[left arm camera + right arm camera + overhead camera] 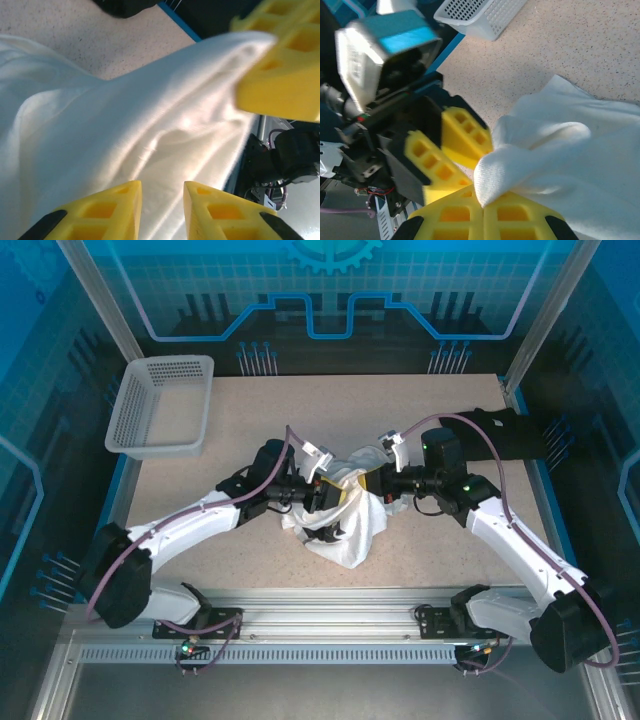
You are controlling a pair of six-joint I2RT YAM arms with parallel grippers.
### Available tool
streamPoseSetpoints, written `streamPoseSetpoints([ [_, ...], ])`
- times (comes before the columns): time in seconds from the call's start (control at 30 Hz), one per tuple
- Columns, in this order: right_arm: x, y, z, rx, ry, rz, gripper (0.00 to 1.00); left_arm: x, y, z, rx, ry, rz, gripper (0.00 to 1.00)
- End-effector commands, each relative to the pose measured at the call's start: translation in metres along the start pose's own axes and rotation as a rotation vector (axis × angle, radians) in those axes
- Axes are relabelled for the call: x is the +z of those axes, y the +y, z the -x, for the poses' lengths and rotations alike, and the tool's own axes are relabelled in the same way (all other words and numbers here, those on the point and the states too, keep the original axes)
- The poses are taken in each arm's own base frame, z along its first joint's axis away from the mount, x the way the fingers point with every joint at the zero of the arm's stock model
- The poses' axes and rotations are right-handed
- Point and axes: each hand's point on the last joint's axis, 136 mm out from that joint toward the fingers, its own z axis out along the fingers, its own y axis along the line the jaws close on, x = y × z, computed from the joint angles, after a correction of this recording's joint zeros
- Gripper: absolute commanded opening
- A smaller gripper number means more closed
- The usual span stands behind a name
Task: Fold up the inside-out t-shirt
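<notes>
The inside-out t-shirt [345, 535] is a white, wrinkled heap at the middle of the table, lifted into a peak between both arms. My right gripper [483, 201] is shut on a rounded fold of the shirt [560, 150]. In the top view the right gripper [378, 483] sits at the peak's right side. My left gripper [162, 189] is open, its yellow fingers apart with the white cloth [125, 125] spread just beyond them. It faces the right gripper from the left [328, 495]. The right gripper's fingers [280, 85] pinch the cloth's upper edge in the left wrist view.
A white mesh basket [160, 405] stands at the table's back left. A black folded garment [510, 430] lies at the back right. The speckled beige table [250, 420] has free room behind and in front of the shirt.
</notes>
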Motion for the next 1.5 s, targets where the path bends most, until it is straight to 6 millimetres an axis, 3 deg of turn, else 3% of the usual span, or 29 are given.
streamPoseSetpoints([
  [0.0,-0.006,0.016,0.009,-0.021,-0.017,0.037,0.00,0.002,-0.001,0.017,0.047,-0.011,0.004,0.32],
  [0.13,-0.007,0.016,0.009,-0.023,-0.019,0.036,0.00,0.005,0.006,0.020,0.042,-0.013,0.019,0.39],
  [0.27,-0.006,0.016,0.008,-0.023,-0.019,0.037,0.00,0.009,0.007,0.022,0.033,-0.012,0.010,0.39],
  [0.57,-0.009,0.005,0.005,-0.011,-0.022,-0.014,0.00,0.005,-0.004,0.026,0.031,-0.019,-0.035,0.05],
  [0.73,-0.014,-0.035,0.004,-0.014,0.023,-0.303,0.00,-0.013,-0.023,0.036,-0.011,-0.048,-0.044,0.00],
  [0.8,-0.016,-0.054,0.001,-0.056,0.081,-0.494,0.04,-0.023,-0.039,0.046,-0.043,-0.068,-0.038,0.00],
  [0.9,-0.023,-0.066,0.004,-0.134,0.136,-0.670,0.12,-0.034,-0.053,0.058,-0.102,-0.085,0.019,0.00],
  [1.03,-0.042,-0.047,0.014,-0.209,0.044,-0.646,0.27,-0.046,-0.051,0.070,-0.224,-0.133,0.098,0.00],
  [1.17,-0.046,0.001,0.007,-0.271,-0.093,-0.396,0.40,-0.053,-0.058,0.083,-0.261,-0.196,0.102,0.00],
  [1.3,-0.027,0.040,-0.012,-0.282,-0.135,-0.164,0.51,-0.056,-0.065,0.091,-0.261,-0.208,0.109,0.00],
  [1.47,0.009,0.057,-0.014,-0.277,-0.163,-0.107,0.59,-0.059,-0.071,0.091,-0.260,-0.214,0.118,0.00],
])
